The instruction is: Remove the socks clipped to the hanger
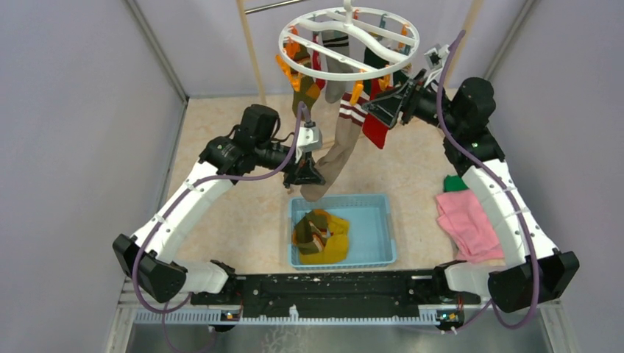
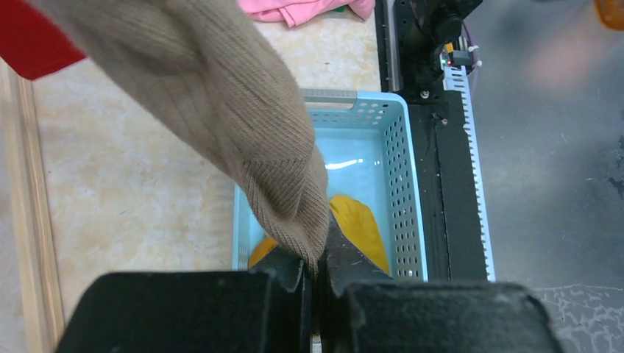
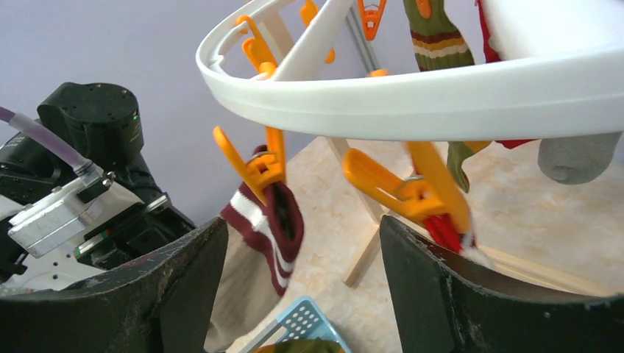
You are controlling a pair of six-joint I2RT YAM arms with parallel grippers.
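Note:
The white ring hanger (image 1: pixel 349 40) hangs at the back with several socks on orange clips. A long tan sock (image 1: pixel 338 147) with a maroon striped cuff hangs stretched down. My left gripper (image 1: pixel 303 176) is shut on its toe (image 2: pixel 243 125) above the blue basket (image 1: pixel 375 202). My right gripper (image 1: pixel 383 110) is open just under the ring (image 3: pixel 412 95). The clip (image 3: pixel 261 165) holding the maroon cuff (image 3: pixel 268 224) lies between its fingers. A second clip (image 3: pixel 412 187) holding a red sock (image 3: pixel 445 232) sits by its right finger (image 3: pixel 441 294).
The basket (image 2: pixel 397 147) holds a yellow sock (image 2: pixel 357 220) and an olive one (image 1: pixel 313 228). Pink (image 1: pixel 467 224) and green (image 1: pixel 455 182) folded cloths lie at the right. Wooden rack posts (image 1: pixel 252 51) stand behind the hanger. Grey (image 3: pixel 574 158) and olive striped (image 3: pixel 438 37) socks hang further round the ring.

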